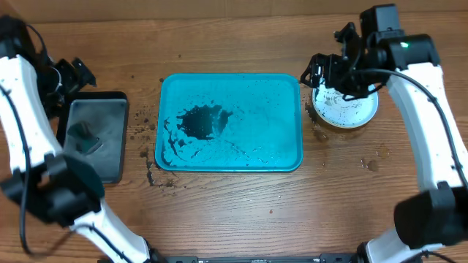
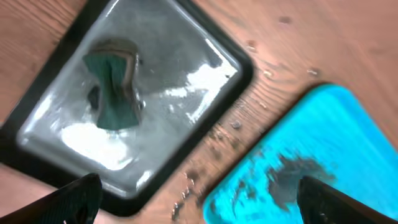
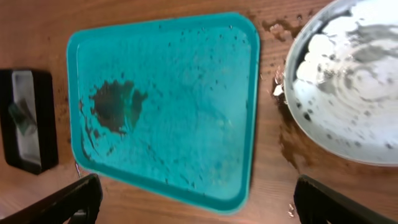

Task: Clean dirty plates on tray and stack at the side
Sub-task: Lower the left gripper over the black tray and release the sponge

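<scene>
The turquoise tray lies mid-table with no plates on it, only black smears and specks; it also shows in the right wrist view and the left wrist view. A white plate with dark specks sits on the table right of the tray, and it shows in the right wrist view. The yellow-green and light blue plates are not visible. My right gripper is open and empty above the plate's left edge. My left gripper is open and empty at the far left.
A black-rimmed grey tray holding a green sponge and water sits left of the turquoise tray; both show in the left wrist view, tray and sponge. Dark crumbs and wet spots lie on the wood around both trays and by the plate.
</scene>
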